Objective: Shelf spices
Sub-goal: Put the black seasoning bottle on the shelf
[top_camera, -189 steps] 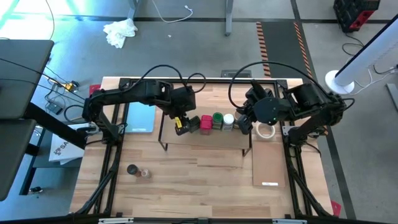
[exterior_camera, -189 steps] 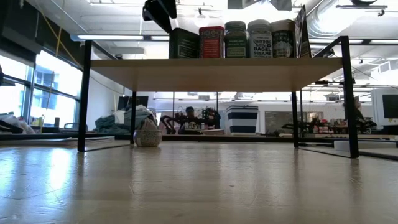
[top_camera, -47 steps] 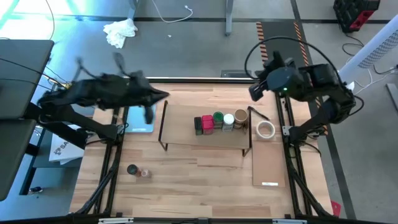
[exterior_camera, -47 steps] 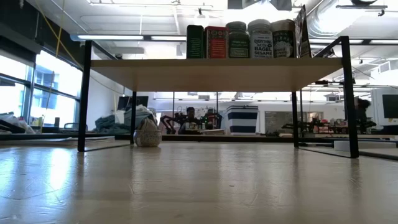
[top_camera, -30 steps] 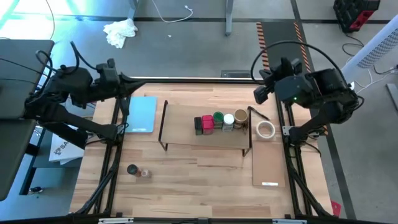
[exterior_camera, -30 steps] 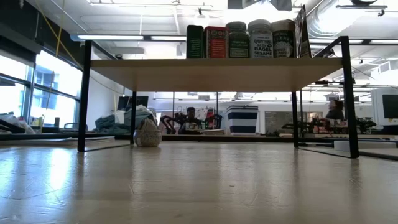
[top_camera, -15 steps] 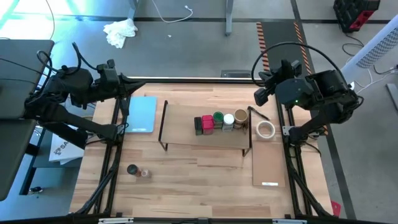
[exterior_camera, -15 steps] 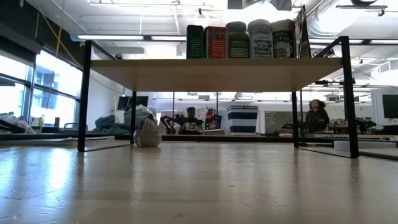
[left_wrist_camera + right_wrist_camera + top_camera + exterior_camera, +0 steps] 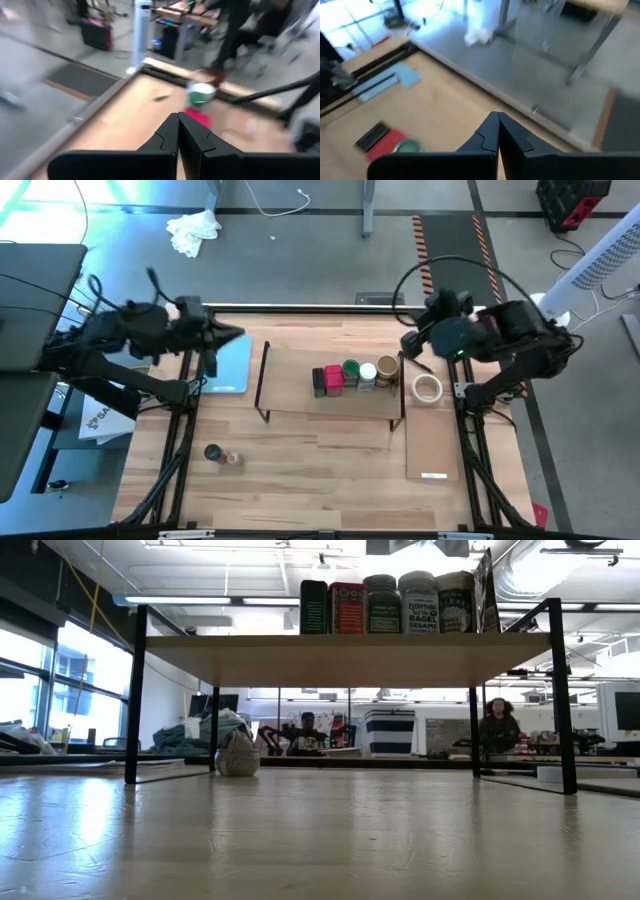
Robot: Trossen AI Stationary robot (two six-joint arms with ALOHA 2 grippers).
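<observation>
Left pincer [image 9: 178,131] and right pincer [image 9: 497,131] closed, raised.

Spices [image 9: 350,375] crowd the shelf's [image 9: 300,395] right; left plank lies free.

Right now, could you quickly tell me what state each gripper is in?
Left gripper: shut, holding nothing, near the table's far-left edge.
Right gripper: shut, holding nothing, near the far-right end of the shelf.
</observation>
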